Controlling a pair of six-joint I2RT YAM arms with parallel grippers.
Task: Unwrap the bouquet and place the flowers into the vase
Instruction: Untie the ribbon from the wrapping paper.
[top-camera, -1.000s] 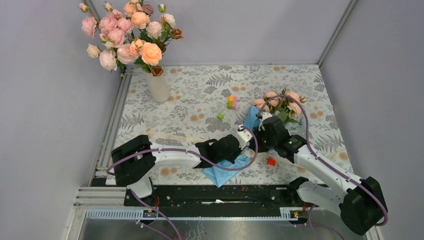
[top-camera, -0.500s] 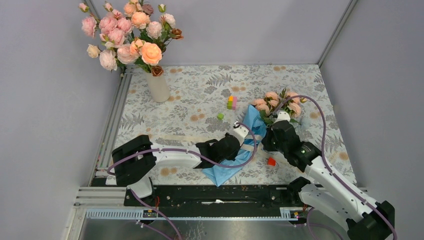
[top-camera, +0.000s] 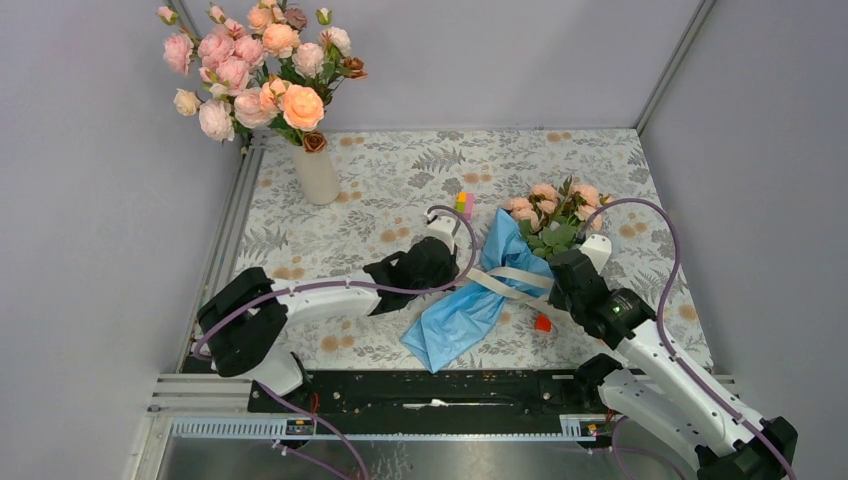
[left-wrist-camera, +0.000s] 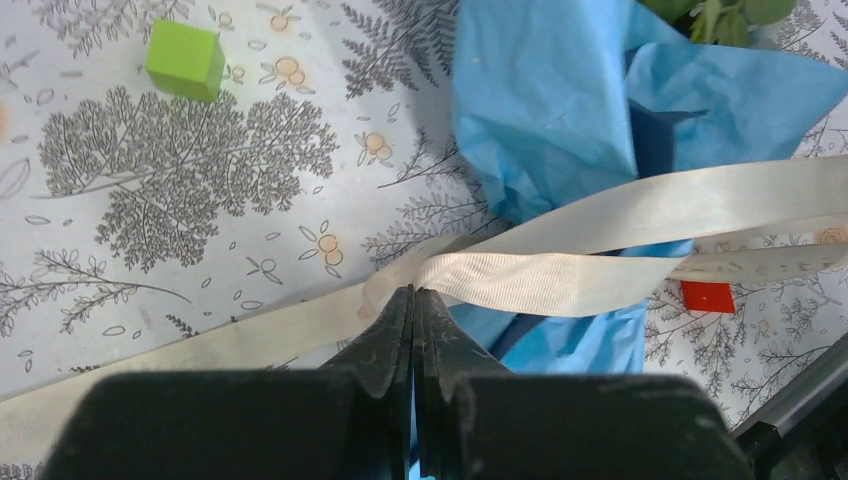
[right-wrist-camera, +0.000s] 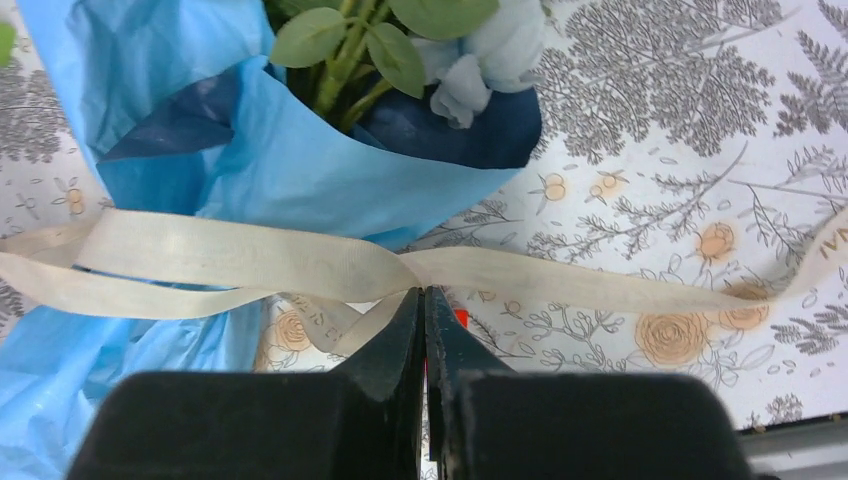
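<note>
Ribbon (top-camera: 512, 278) is lying in cream bands across the middle of the bouquet (top-camera: 470, 305), which is resting on its side on the table (top-camera: 400, 170), right of centre and nearer the near edge than the far one. Its crinkled blue paper tail is pointing at the near edge and its flowers (top-camera: 555, 205) are fanning out toward the far right corner.

The left gripper (left-wrist-camera: 412, 297) is pinching the ribbon at the bouquet's left side, jaws pressed together on a strand. The right gripper (right-wrist-camera: 423, 297) is doing the same at the right side, jaws clamped where two strands are meeting. In the right wrist view a navy lining (right-wrist-camera: 440, 125) is showing inside the paper's mouth, around green stems and a pale blue bloom (right-wrist-camera: 480, 55).

The vase (top-camera: 317, 172) is standing upright near the far left corner — well apart from the bouquet — and is holding pink and peach roses (top-camera: 255, 60).

A green block (left-wrist-camera: 185, 60) is sitting on the table beyond the left gripper. A red block (top-camera: 541, 322) is lying just beside the bouquet's right side, and a stack of coloured blocks (top-camera: 463, 205) is standing toward the table's middle.
</note>
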